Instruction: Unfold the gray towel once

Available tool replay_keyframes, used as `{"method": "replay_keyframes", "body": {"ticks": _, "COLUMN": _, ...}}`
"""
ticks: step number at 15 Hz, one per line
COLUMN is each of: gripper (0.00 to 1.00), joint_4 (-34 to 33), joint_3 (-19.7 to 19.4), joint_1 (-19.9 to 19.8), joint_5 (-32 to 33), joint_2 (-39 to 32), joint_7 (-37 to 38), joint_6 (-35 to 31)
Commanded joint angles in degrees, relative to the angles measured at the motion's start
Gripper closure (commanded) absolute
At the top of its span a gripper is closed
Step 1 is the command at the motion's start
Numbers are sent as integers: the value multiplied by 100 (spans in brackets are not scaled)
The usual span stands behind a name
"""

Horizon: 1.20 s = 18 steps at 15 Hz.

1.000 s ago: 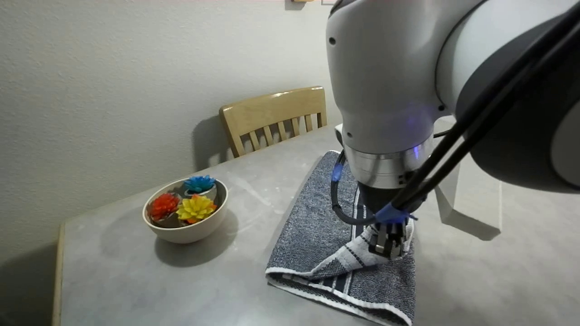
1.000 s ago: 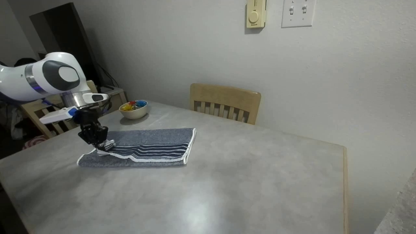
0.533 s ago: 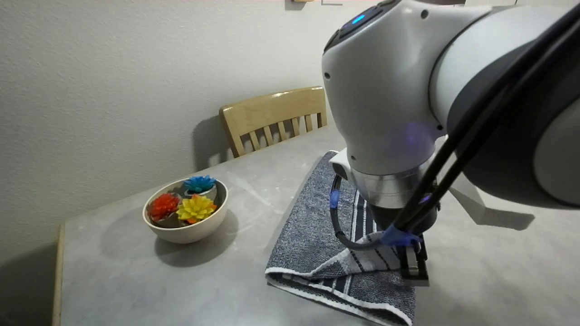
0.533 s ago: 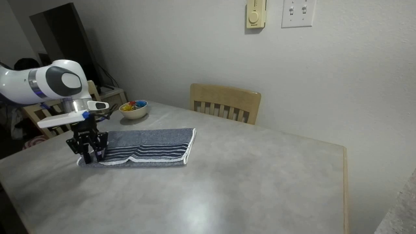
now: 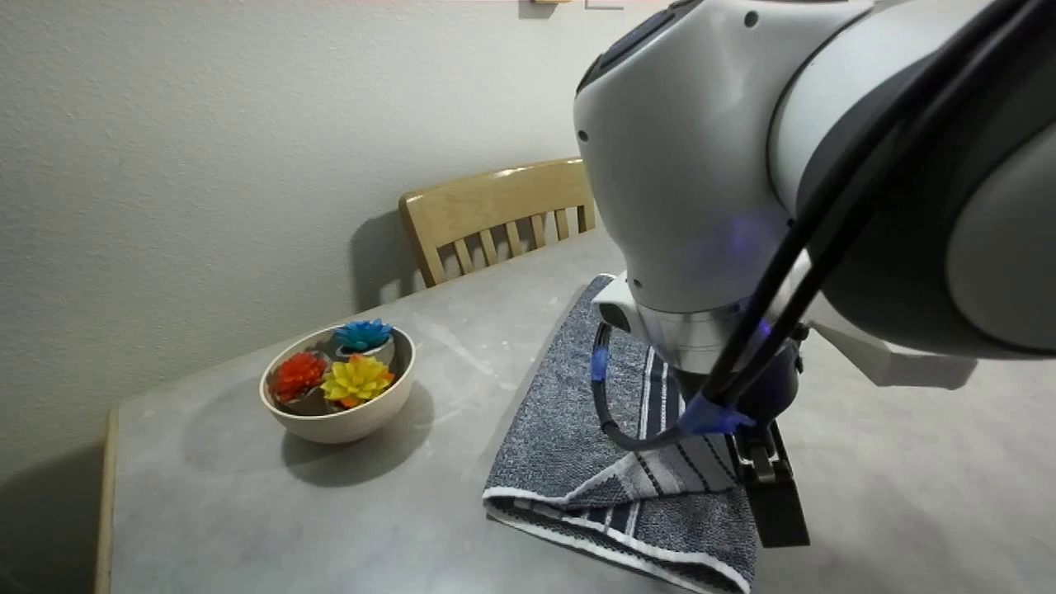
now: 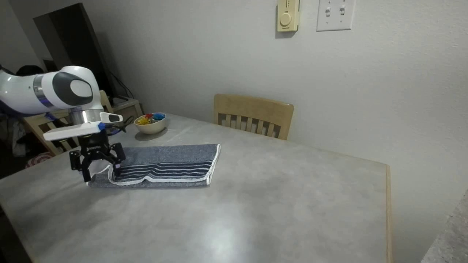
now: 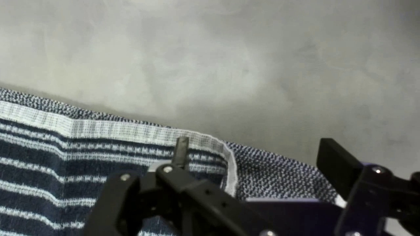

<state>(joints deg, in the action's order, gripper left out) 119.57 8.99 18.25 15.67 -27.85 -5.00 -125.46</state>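
Robotiq gripper [image 6: 102,175] low over one end of the gray towel [image 6: 164,164], fingers [image 7: 338,160] spread wide; can't tell whether tips touch cloth. Towel folded on the gray table [image 6: 292,197], striped band uppermost, one corner turned back. Farther, cream bowl [image 5: 340,424] of potted succulents [image 5: 356,380], red, yellow, blue. Then slatted wooden chair [image 6: 252,107]; on wall [image 6: 365,91], thermostat [image 6: 287,16], double light switch [image 6: 335,14].

The striped gray towel [image 6: 168,153] lies folded on the table [image 6: 292,197].

Towel [image 5: 565,421] laid on desk [image 5: 412,528], bowl [image 5: 342,427] set left of it in an exterior view, chair [image 5: 503,191] behind, claw [image 6: 102,177] seemingly poised over towel's end
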Motion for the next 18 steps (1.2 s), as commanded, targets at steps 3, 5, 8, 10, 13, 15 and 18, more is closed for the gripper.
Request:
{"method": "replay_keyframes", "body": {"ticks": 3, "gripper": 0, "joint_4": -153, "joint_3": 174, "joint_1": -347, "joint_5": -292, "joint_2": 39, "joint_7": -519, "joint_6": 31}}
{"method": "replay_keyframes", "body": {"ticks": 5, "gripper": 26, "joint_4": -167, "joint_3": 182, "joint_1": -401, "joint_5": -455, "joint_2": 131, "joint_7": -461, "joint_6": 79}}
{"method": "replay_keyframes", "body": {"ticks": 8, "gripper": 48, "joint_4": -208, "joint_3": 214, "joint_1": -437, "joint_5": -865, "joint_2": 278, "joint_7": -226, "joint_6": 245}}
{"method": "replay_keyframes", "body": {"ticks": 10, "gripper": 11, "joint_4": -220, "joint_3": 246, "joint_1": -375, "joint_5": -1066, "joint_2": 398, "joint_7": -65, "joint_6": 371}}
{"method": "replay_keyframes", "body": {"ticks": 13, "gripper": 46, "joint_4": -215, "joint_3": 284, "joint_1": -257, "joint_5": -1012, "joint_2": 593, "joint_7": 213, "joint_6": 305}}
{"method": "replay_keyframes", "body": {"ticks": 15, "gripper": 43, "joint_4": -257, "joint_3": 274, "joint_1": -172, "joint_5": -829, "joint_2": 670, "joint_7": 388, "joint_6": 212}}
{"method": "replay_keyframes", "body": {"ticks": 18, "gripper": 65, "joint_4": -372, "joint_3": 184, "joint_1": -107, "joint_5": -449, "joint_2": 707, "joint_7": 542, "joint_6": 164}}
